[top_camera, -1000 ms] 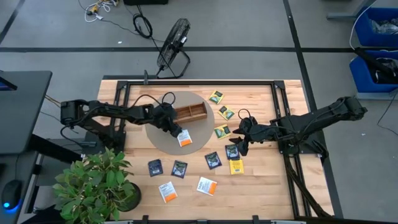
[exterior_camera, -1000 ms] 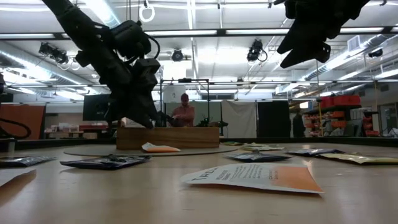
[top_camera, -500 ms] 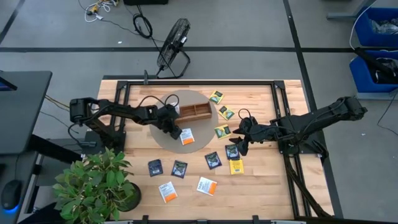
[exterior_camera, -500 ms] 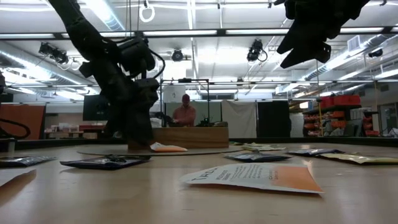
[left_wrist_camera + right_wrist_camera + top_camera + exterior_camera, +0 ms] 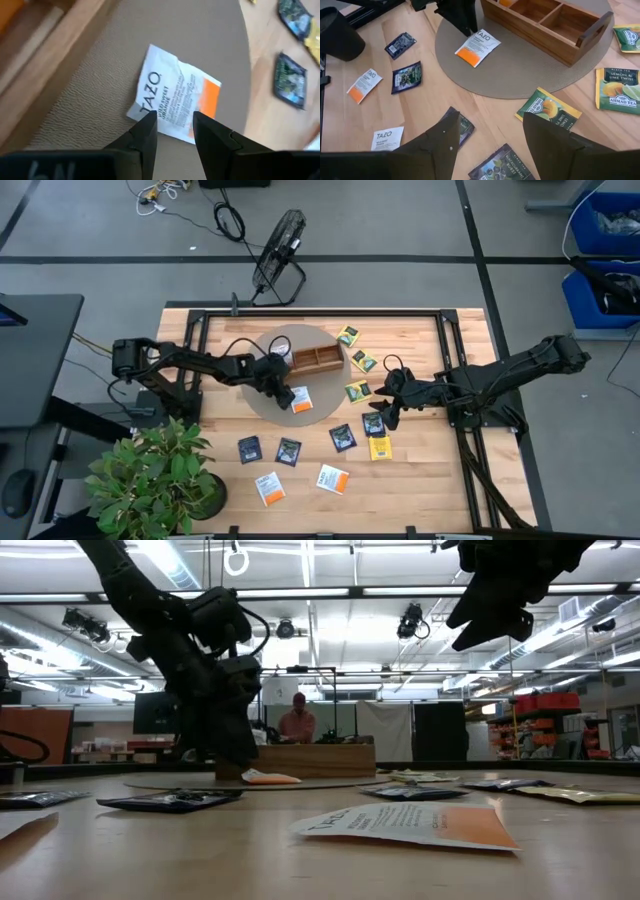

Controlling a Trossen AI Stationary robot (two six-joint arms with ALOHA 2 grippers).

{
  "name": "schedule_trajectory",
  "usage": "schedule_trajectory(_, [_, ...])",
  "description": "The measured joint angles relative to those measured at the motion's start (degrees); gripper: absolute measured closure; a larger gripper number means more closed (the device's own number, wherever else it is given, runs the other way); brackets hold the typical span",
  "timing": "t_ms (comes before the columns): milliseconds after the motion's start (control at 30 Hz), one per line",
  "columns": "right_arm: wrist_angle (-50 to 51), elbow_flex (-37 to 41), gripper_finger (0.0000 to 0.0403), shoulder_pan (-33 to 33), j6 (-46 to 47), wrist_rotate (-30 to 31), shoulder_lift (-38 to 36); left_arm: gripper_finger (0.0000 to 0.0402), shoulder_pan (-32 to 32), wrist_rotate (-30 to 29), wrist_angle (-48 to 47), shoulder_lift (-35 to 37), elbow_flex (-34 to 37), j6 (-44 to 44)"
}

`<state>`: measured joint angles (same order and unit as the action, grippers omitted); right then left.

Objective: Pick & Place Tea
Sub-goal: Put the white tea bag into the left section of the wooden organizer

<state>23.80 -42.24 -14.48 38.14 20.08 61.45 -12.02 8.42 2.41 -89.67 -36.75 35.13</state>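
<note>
My left gripper (image 5: pixel 172 127) hovers, fingers spread, over the orange packet (image 5: pixel 176 102) on the mat (image 5: pixel 100 100). It looks light, thin, crinkly; I'd pinch its raised edge.

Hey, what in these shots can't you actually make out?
- Wooden tray: its near-left end is cut off by the right wrist view's top edge; in the low view the left hand covers its left end.
- Dark packets: print too small in the high view.
- Orange-and-white packet: small print blurred in the left wrist view.
</note>
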Motion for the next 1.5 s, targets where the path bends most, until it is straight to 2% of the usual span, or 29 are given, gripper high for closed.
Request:
schedule_trajectory(167, [0.38,0.0,0.0179,0.0,-0.01,0.0,0.0,0.0271,2.04,-6.54,0.64,0.0,0.0,-5.53])
schedule_trajectory(467, [0.85,0.0,0.0179,0.0,0.21,-0.02,0.0,0.0271,5.21,-10.45,1.19,0.02,-0.04,-13.37])
schedule_trajectory(867, [0.94,0.0,0.0179,0.0,0.47,-0.02,-0.02,0.0274,5.24,-10.58,2.13,-4.31,-0.22,-12.87])
schedule_trajectory(1000, [1.05,0.0,0.0179,0.0,0.45,-0.02,-0.02,0.03,5.22,-10.56,2.1,-4.33,-0.2,-12.22])
schedule_trajectory(1200, [1.28,0.0,0.0179,0.01,0.43,0.52,-0.02,0.0387,5.22,-10.43,1.86,-4.37,-0.11,-12.05])
schedule_trajectory(1500, [2.42,0.0,0.0179,0.02,0.4,0.92,-0.02,0.0399,5.28,-9.52,0.74,-2.8,-0.05,-10.23])
